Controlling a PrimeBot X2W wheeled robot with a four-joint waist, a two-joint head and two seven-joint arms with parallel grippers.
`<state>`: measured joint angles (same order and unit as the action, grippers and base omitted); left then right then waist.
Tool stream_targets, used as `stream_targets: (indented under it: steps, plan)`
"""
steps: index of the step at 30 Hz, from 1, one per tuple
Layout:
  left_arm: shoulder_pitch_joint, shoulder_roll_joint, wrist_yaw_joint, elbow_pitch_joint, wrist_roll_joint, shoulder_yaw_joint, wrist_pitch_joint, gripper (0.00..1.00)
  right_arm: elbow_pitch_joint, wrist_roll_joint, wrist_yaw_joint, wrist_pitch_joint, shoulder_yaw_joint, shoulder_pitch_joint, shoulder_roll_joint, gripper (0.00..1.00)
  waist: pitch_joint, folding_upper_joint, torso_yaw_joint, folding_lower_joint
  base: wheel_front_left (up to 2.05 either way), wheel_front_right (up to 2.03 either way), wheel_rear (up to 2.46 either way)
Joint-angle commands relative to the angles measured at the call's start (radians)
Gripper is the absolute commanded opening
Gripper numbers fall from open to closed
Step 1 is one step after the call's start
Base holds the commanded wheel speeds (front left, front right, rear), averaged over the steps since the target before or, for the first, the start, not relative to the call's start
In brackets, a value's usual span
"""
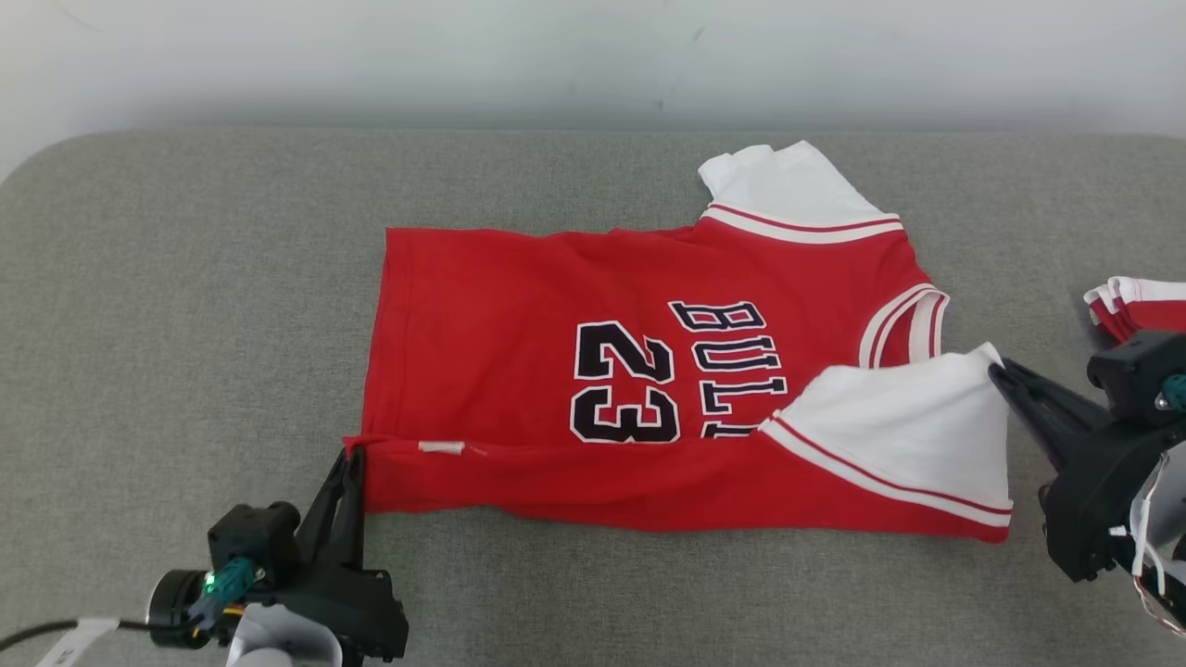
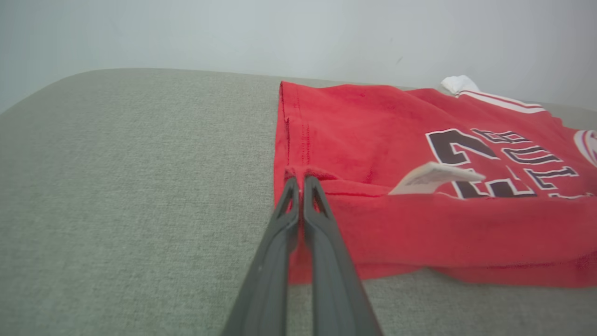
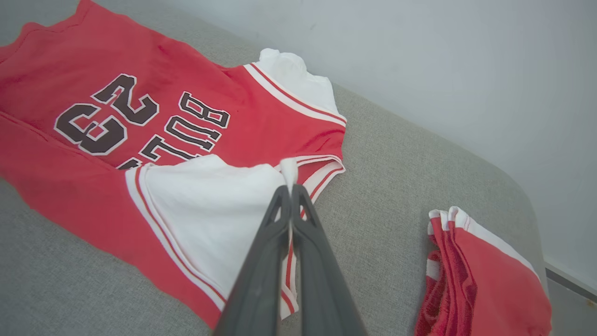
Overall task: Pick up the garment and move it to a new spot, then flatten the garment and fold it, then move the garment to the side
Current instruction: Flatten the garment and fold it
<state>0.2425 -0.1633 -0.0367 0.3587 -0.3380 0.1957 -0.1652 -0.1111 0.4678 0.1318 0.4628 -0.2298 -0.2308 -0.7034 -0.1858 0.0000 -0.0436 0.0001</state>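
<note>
While garment (image 1: 519,371) lies between them | left tool (image 1: 354,454) pinches hem corner (image 1: 372,456) | right tool (image 1: 999,371) pinches sleeve (image 1: 908,426)

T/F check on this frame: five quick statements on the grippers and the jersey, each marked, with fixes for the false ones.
1. The left gripper is shut on the red hem corner of the jersey. True.
2. The right gripper is open and holds nothing. False: it is shut on the tip of the near white sleeve.
3. The jersey's near edge is folded up over its front. True.
4. The number on the jersey reads 32. False: it reads 23.
5. A second garment, red and white, lies apart from the jersey on the robot's right. True.
</note>
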Motion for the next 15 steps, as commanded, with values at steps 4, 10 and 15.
stream_targets:
  steps: [4, 10, 15]
  plan:
    - [0.068, -0.002, -0.015, 0.086, 0.016, 0.016, -0.008, 0.00, 0.053, -0.029, -0.003, -0.071, -0.070, -0.068, -0.031, 0.00, -0.013, 0.0000, -0.003, -0.0001, 0.00, 0.00, 0.00]
    - [0.136, 0.004, -0.028, 0.184, 0.019, 0.033, -0.029, 0.00, 0.111, -0.056, -0.003, -0.141, -0.169, -0.159, -0.068, 0.00, -0.031, 0.0000, 0.000, -0.0001, 0.00, 0.00, 0.00]
    - [0.192, 0.003, -0.032, 0.240, 0.026, 0.045, -0.044, 0.00, 0.168, -0.062, -0.003, -0.186, -0.233, -0.229, -0.086, 0.00, -0.050, 0.0000, -0.001, -0.0001, 0.00, 0.00, 0.00]
